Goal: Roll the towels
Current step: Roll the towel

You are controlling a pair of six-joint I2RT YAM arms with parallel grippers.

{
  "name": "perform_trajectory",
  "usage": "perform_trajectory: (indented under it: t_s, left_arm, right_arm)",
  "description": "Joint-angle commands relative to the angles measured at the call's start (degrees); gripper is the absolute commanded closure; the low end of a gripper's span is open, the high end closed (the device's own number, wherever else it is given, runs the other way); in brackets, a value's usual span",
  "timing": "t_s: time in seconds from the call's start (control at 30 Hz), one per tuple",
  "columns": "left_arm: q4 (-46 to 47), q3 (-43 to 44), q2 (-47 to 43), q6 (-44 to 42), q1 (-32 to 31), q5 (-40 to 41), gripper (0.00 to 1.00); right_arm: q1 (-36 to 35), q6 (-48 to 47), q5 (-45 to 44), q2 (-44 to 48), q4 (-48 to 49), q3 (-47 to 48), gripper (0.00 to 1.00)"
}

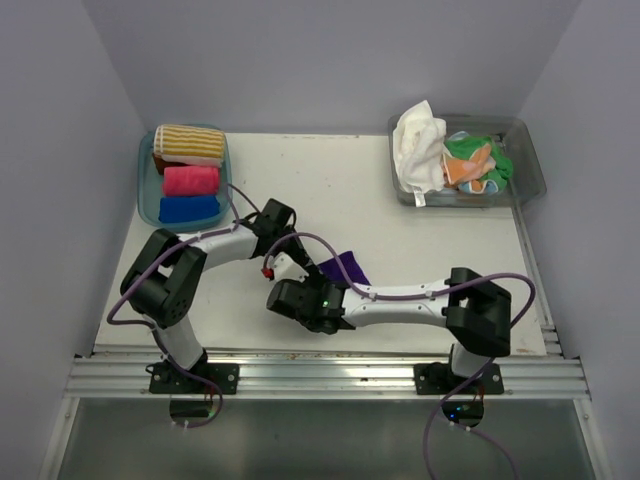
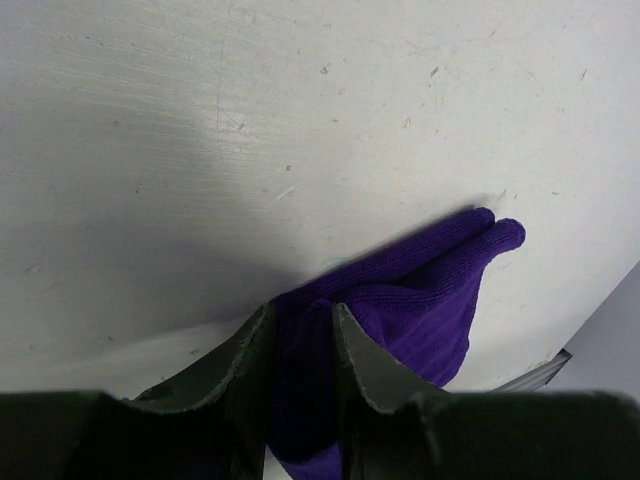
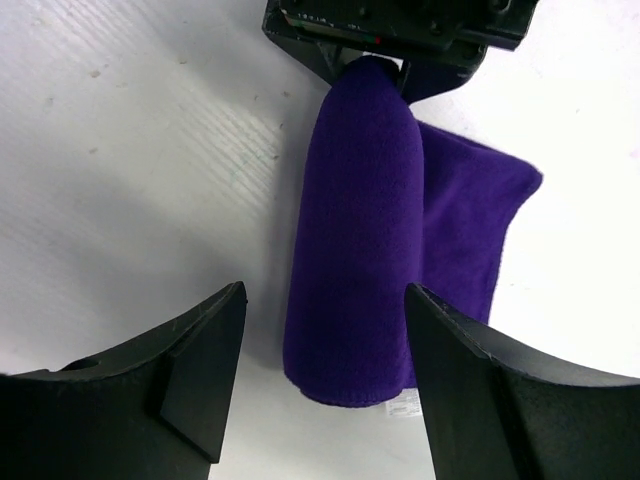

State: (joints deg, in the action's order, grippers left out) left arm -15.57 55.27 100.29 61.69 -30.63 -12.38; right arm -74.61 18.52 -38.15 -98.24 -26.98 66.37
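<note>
Jaws of my left gripper [image 2: 302, 315] clamp one end of the purple towel [image 3: 355, 200], half rolled on the tabletop [image 1: 330, 190]; my right gripper [image 3: 325, 290] stands wide open astride it. Next, I judge, the rest needs rolling in.

A white surface [image 1: 330, 190] carries a blue plastic tub [image 1: 146, 188] at ten o'clock and a clear plastic tub [image 1: 530, 168] at two o'clock, well apart. An aluminium rail [image 1: 330, 378] runs along six o'clock.

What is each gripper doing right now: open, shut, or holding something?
Left gripper: shut on the purple towel.
Right gripper: open, straddling the towel.
</note>
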Motion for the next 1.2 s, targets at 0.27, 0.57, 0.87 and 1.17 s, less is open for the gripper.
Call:
perform_trajectory:
  t_s: [0.27,0.57,0.87,1.17]
  left_arm:
    - [-2.4,1.0,1.2,-1.5,-0.7,0.1,0.70]
    - [-2.4,1.1,1.0,-1.5,-0.7,-0.4,0.69]
    - [-2.2,1.1,-1.6,-1.8,0.8,-1.3,0.29]
    - [-3.0,0.7,-7.3,-2.4,3.6,-0.9,0.24]
  right_arm:
    - [-1.5,-2.0,-15.6,-10.2,-1.1,5.3,0.38]
    - [-1.3,6.7,-19.6,-16.6,-5.1,7.7,0.70]
    - [3.1,16.3,-9.0,-8.8,-0.8,2.0,0.89]
    - [13.8,25.5,13.5,4.4,16.7,-15.5,0.96]
